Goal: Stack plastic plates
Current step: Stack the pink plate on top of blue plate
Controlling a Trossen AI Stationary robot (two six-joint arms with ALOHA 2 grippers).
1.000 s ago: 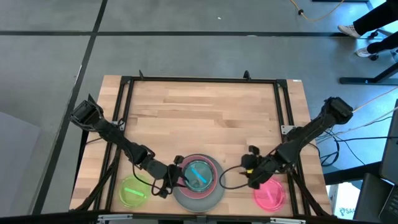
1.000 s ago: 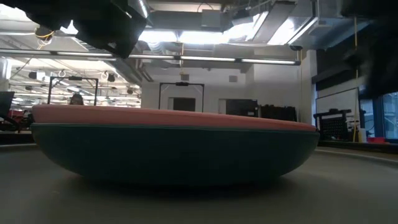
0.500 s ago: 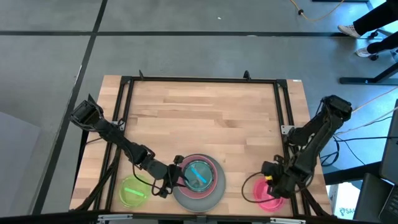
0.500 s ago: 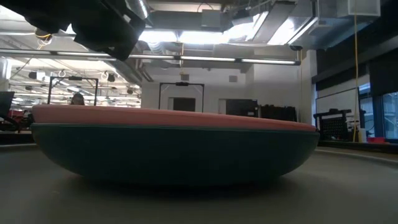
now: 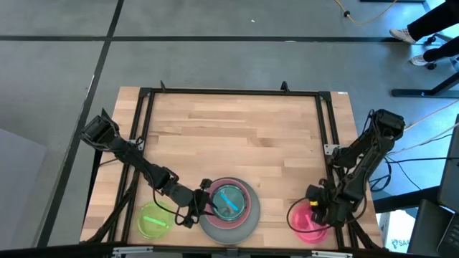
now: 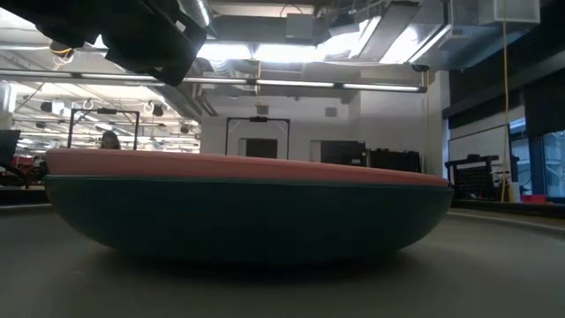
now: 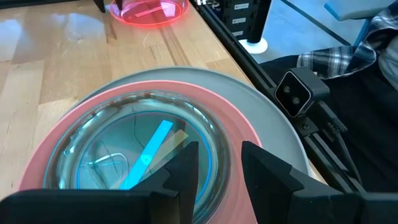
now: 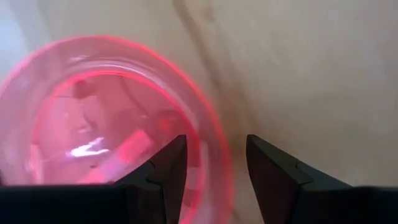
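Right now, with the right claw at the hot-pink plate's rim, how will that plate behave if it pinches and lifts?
The pink plate looks thin and translucent, so probably light and a bit flexible. The right claw straddles only one edge, fingers open, so the plate may droop or pivot when lifted. Its glossy rim could slip; the shallow round shape should slide rather than roll.

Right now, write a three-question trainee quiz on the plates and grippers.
1. True or false: the lime plate sits on the stack.
2. Which plate does the right gripper straddle? A) hot-pink plate B) lime plate C) grey plate
3. Fill in: the plate showing on top of the stack is the small ____ plate.

Key: 1 false, it lies on the table beside the stack, with the left gripper at the stack's edge. 2 A. 3 teal.
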